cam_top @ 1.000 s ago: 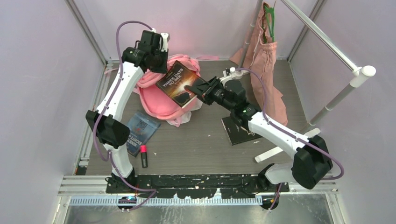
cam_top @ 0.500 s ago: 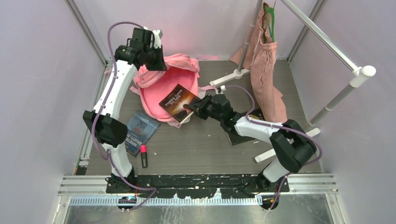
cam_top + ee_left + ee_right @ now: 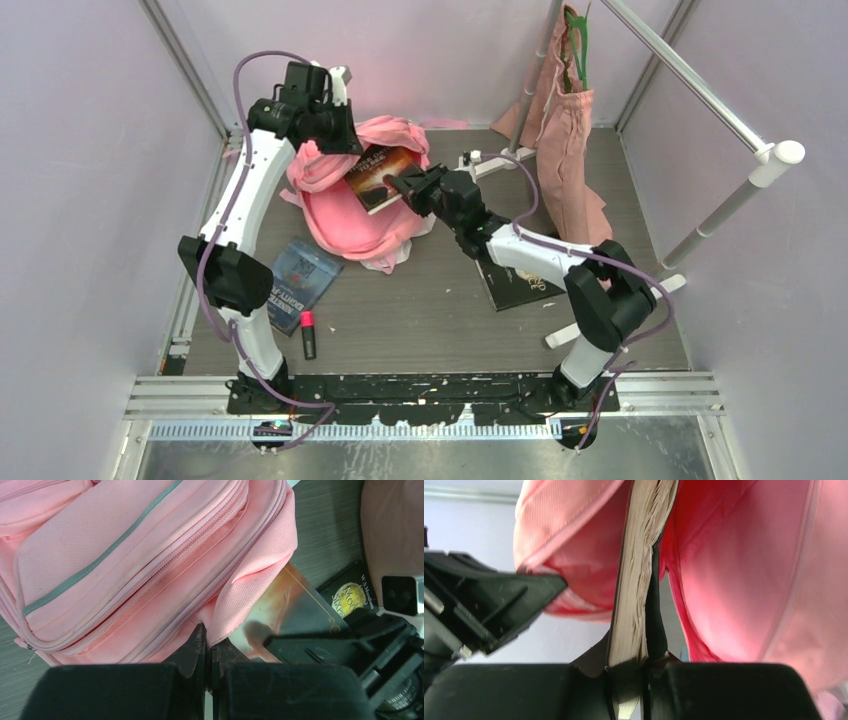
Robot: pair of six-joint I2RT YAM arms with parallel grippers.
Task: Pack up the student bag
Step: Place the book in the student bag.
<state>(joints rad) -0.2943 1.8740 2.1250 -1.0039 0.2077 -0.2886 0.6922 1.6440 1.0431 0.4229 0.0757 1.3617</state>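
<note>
Overhead view of a grey table with two robot arms reaching away from the near edge.

Just left of centre, the left gripper [image 3: 206, 634] has its fingers pressed together on a fold of pink fabric. It is pinching the rim of the student bag [image 3: 345, 215] and holding that edge up. The bag lies slumped at about 11 o'clock from the table's middle, and its mouth appears to gape toward 3 o'clock.

Just right of that raised rim is a dark paperback book [image 3: 378, 170], tilted, with its far end already at the opening and pink fabric on both sides of it. The book's long axis runs roughly from 4 o'clock up to 10 o'clock, pointing into the bag.

The right gripper [image 3: 405, 186] clamps the book's near end between its fingers, pages and cover squeezed flat. From this gripper the inside of the bag lies toward 10 o'clock, in line with the book's length.

The left arm is nearer the bag but busy holding it open, so the insertion likely falls to the right arm, sliding the book lengthwise deeper in. A likely risk is a corner catching the loose fabric.
</note>
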